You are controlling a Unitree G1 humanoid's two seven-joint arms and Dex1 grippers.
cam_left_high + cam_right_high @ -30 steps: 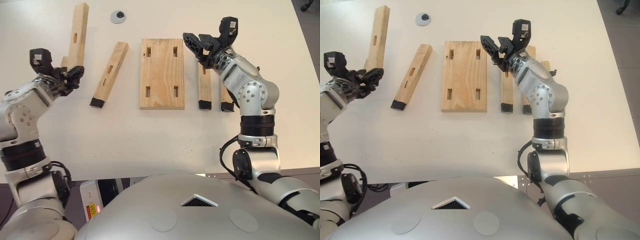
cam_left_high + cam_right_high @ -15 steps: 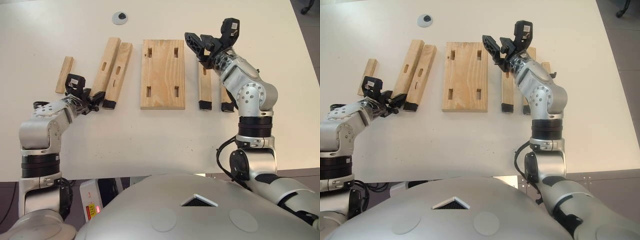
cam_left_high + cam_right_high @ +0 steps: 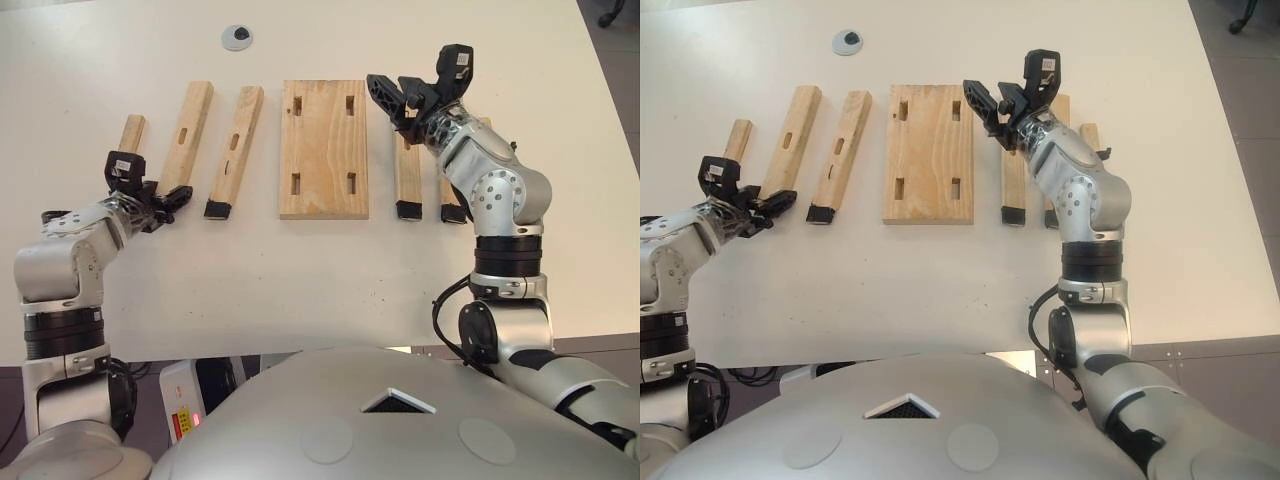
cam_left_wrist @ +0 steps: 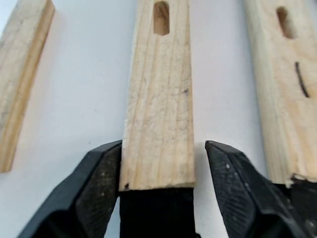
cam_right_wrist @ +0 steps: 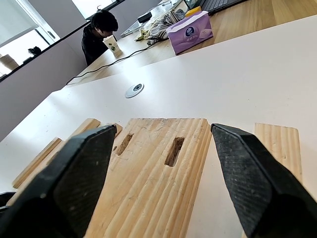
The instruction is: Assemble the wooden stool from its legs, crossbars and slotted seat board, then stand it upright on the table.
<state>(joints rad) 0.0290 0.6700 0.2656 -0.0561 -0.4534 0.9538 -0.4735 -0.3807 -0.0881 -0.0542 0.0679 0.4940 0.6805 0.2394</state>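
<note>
The left claw (image 3: 168, 200) is open, straddling a leg (image 4: 158, 99) at its black-capped end; the right claw (image 3: 398, 95) is spread wide and empty, with the seat board (image 3: 322, 150) just below it.

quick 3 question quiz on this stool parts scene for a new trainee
1. How many slots show in the seat board?
2. The left claw is: A open around the black-capped end of a leg; B open around the seat board; C shut on nothing.
3. True or false: the right claw is shut on a leg.
Key: 1 four; 2 A; 3 false.
</note>
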